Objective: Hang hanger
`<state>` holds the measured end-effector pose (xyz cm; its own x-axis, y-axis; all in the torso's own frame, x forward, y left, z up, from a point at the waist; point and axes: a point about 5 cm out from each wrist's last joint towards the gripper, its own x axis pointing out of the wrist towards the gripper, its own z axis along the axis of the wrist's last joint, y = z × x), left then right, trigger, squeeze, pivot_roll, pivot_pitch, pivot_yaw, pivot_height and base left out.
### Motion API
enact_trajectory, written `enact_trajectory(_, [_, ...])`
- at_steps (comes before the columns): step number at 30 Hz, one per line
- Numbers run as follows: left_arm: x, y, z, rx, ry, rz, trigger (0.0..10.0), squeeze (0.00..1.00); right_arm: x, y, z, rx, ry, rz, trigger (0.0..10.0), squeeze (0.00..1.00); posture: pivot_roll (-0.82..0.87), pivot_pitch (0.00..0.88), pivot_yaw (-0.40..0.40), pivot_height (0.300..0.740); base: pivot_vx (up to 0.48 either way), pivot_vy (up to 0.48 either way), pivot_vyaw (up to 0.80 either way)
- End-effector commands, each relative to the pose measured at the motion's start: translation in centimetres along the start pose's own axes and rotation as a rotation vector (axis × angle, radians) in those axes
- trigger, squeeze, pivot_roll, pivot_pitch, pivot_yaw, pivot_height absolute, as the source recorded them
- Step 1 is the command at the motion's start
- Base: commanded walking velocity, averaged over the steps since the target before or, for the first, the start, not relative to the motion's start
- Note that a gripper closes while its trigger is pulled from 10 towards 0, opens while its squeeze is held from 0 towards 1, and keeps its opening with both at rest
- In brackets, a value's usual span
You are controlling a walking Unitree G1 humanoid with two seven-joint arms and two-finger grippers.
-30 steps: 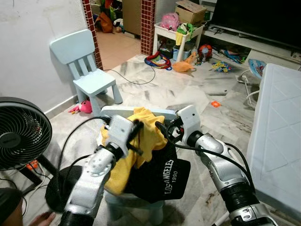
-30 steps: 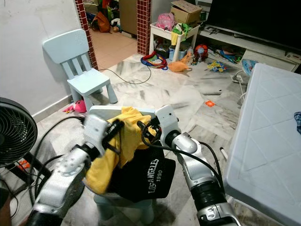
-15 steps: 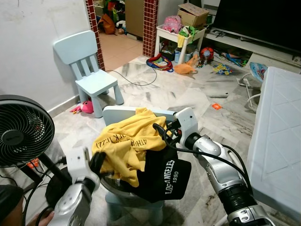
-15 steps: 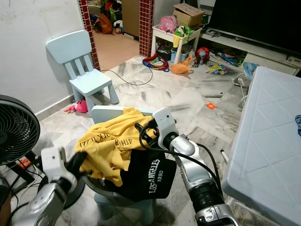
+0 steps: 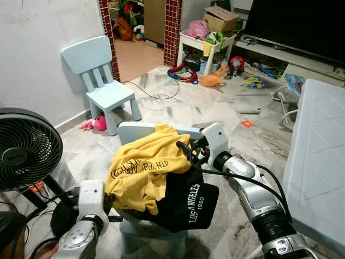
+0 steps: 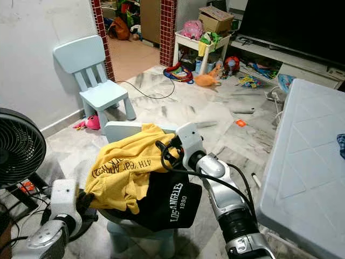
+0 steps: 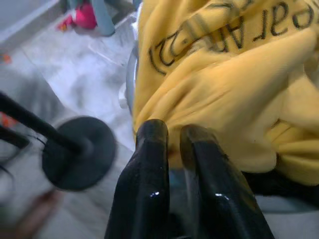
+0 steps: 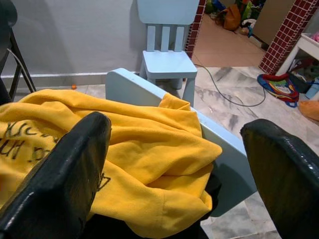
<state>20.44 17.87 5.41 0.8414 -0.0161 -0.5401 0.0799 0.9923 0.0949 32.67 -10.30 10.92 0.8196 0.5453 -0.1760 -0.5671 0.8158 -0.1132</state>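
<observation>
A crumpled yellow cotton T-shirt with dark lettering (image 5: 143,167) lies draped over the pale blue plastic child's chair (image 5: 136,131), on top of a black garment printed "LOS ANGELES 1990" (image 5: 188,200); the left gripper (image 7: 172,144), at seven o'clock of the pile, is clenched on a fold of the shirt's lower edge; the right gripper (image 8: 174,164) hovers at the chair back, at two o'clock of the pile, fingers spread wide and holding nothing; a black round-headed standing fan (image 5: 24,151) stands at nine o'clock.

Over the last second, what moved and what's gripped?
The left gripper dropped from up on the chair back down and toward the robot, dragging the yellow shirt with it; it is pinched shut on the shirt's lower edge. The right gripper, open by the chair back, and the black shirt stayed put.
</observation>
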Motion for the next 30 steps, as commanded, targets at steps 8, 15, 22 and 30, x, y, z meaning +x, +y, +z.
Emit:
enact_trajectory(8, [-0.8,-0.1,1.1,0.256,-0.034,-0.035,10.0,1.00,0.3,-0.4,0.5,-0.004,-0.002,-0.013,10.0,0.00,0.06,0.000,-0.065,0.740,0.000,0.000,0.00])
enact_trajectory(15, [-1.4,-0.3,1.2,0.373,-0.078,-0.076,10.0,1.00,0.4,-0.3,0.6,0.003,-0.004,-0.015,10.0,0.00,0.06,0.000,-0.062,0.740,0.000,0.000,0.00])
enact_trajectory(22, [-2.2,-1.7,0.1,0.609,-0.103,-0.309,10.0,0.00,0.5,-0.4,0.7,0.004,-0.004,-0.018,10.0,0.00,0.06,0.000,-0.064,0.740,0.000,0.000,0.00])
enact_trajectory(30, [-0.2,1.5,-0.8,0.326,-0.008,-0.119,10.0,0.00,0.5,-0.7,0.9,0.002,-0.010,-0.028,10.0,0.00,0.05,0.000,-0.061,0.740,0.000,0.000,0.00])
